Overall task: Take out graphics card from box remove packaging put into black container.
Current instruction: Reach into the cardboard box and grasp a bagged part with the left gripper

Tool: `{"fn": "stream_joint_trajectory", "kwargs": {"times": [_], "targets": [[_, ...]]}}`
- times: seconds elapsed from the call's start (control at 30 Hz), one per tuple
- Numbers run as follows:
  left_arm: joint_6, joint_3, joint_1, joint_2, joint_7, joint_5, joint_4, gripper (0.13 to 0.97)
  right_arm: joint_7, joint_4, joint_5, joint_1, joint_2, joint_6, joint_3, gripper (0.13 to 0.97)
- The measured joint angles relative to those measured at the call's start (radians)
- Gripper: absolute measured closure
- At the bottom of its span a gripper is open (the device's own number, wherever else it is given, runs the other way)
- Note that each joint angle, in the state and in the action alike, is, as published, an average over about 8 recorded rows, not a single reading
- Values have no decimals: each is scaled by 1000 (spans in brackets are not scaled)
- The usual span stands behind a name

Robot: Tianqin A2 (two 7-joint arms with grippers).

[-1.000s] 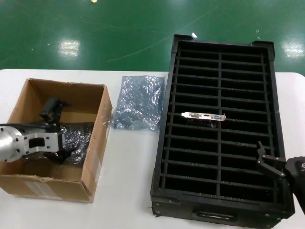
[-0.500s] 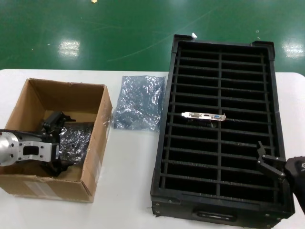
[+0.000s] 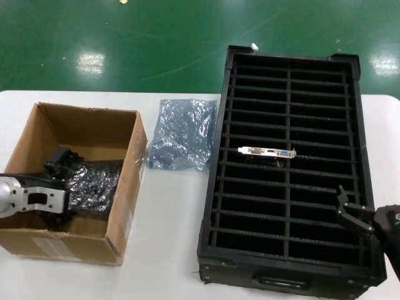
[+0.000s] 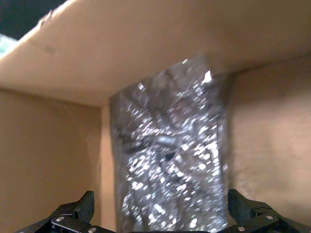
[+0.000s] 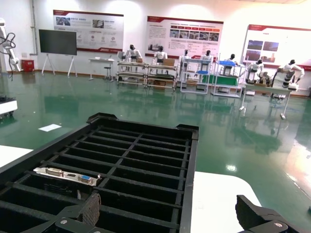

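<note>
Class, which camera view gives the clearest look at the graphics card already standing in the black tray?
The head view: the graphics card shows its whole silver bracket from above, slotted mid-way along the black container. The right wrist view shows the card obliquely, low across the slots. The left wrist view shows only the box interior and a bagged item.

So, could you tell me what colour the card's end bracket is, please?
Silver; the graphics card's bracket shows best in the head view.

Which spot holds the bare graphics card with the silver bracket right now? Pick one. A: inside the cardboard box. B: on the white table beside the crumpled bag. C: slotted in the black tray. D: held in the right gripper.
C: the graphics card stands in a middle slot of the black tray, its silver bracket showing, away from the right gripper.
</note>
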Motion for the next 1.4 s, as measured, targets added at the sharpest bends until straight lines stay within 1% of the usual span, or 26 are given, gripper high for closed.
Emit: {"fn": "stream_joint_trajectory", "kwargs": {"times": [0.13,0.37,0.5,0.6,0.77,0.9,1.17,1.2,1.4], "targets": [[-61,-26,-8,17,32,-20,28,132,0,0,0,0,0,0,0,129],[-147,-77,-3,39,75,-60,41,139,0,0,0,0,0,0,0,129],[-181,-100,0,46,95,-79,45,143,0,0,0,0,0,0,0,129],[-195,-114,2,48,107,-89,46,170,0,0,0,0,0,0,0,129],[-202,-128,4,50,119,-99,46,216,0,0,0,0,0,0,0,129],[-201,-135,9,51,127,-103,43,216,0,0,0,0,0,0,0,129],[-180,-138,20,50,128,-101,30,355,0,0,0,0,0,0,0,129],[-175,-137,22,49,127,-100,27,355,0,0,0,0,0,0,0,129],[-149,-131,38,47,129,-92,8,509,0,0,0,0,0,0,0,129]]}}
